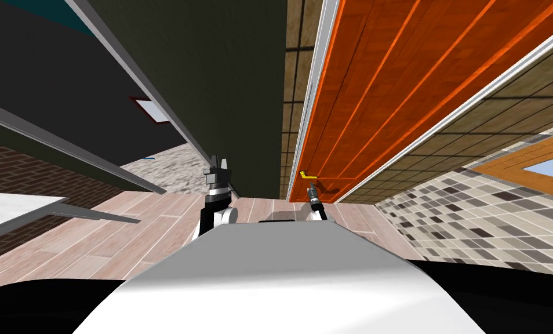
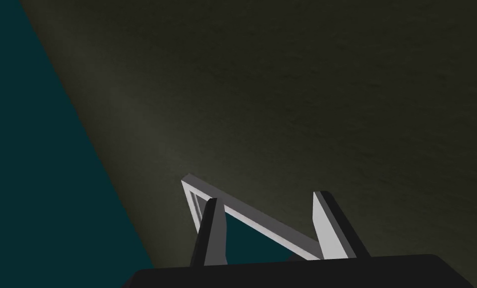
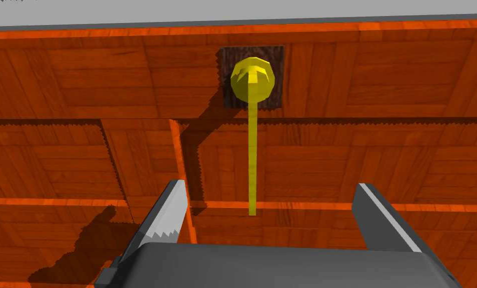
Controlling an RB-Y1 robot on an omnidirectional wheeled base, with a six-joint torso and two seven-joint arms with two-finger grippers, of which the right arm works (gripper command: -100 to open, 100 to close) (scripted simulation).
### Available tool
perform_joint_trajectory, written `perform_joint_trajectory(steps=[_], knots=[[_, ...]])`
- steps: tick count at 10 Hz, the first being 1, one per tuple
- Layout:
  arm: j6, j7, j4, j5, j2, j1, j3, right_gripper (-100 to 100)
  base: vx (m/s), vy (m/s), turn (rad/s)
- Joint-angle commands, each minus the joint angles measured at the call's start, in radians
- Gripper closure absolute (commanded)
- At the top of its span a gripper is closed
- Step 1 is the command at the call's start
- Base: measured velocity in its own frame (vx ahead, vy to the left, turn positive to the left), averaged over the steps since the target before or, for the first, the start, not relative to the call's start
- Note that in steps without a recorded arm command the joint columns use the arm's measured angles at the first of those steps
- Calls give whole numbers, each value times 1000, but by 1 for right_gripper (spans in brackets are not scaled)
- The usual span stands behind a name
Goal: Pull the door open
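An orange wooden panelled door (image 1: pixel 385 87) in a light grey frame stands ahead of me on the right. Its yellow lever handle (image 1: pixel 308 174) sits near the frame edge. In the right wrist view the handle (image 3: pixel 252 150) runs from a round yellow hub on a dark plate toward my hand, and its free end lies just ahead of the gap between the fingers. My right gripper (image 3: pixel 270 210) is open and a short way off the door (image 3: pixel 382 150), touching nothing; in the head view this gripper (image 1: pixel 312 188) shows just below the handle. My left gripper (image 1: pixel 218 165) is held up in front of a dark wall, open and empty.
A dark olive wall (image 1: pixel 211 69) stands left of the door, with a tiled strip (image 1: pixel 293 116) between them. Patterned tile wall (image 1: pixel 472 209) lies to the right. Wood-look floor (image 1: pixel 124 232) spreads on the left, with a white tabletop (image 1: pixel 8 206) at the left edge.
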Motion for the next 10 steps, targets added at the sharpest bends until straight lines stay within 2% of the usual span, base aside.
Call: perform_joint_trajectory(steps=[1, 5, 7, 8, 9, 10], knots=[[-9, -15, -4, 0, -12, 16, -10, -100, 168, 79, 120], [-48, -75, -1, -2, -70, 77, -51, -100, 205, 31, 140], [-53, -82, 0, -2, -76, 84, -55, -100, 122, 17, 48], [-65, -100, 1, -2, -94, 103, -68, -100, 131, 6, 120], [-55, -91, -9, -2, -87, 98, -62, -100, 77, -1, 30], [-55, -91, -9, -2, -87, 98, -62, 100, -17, 0, -27]])
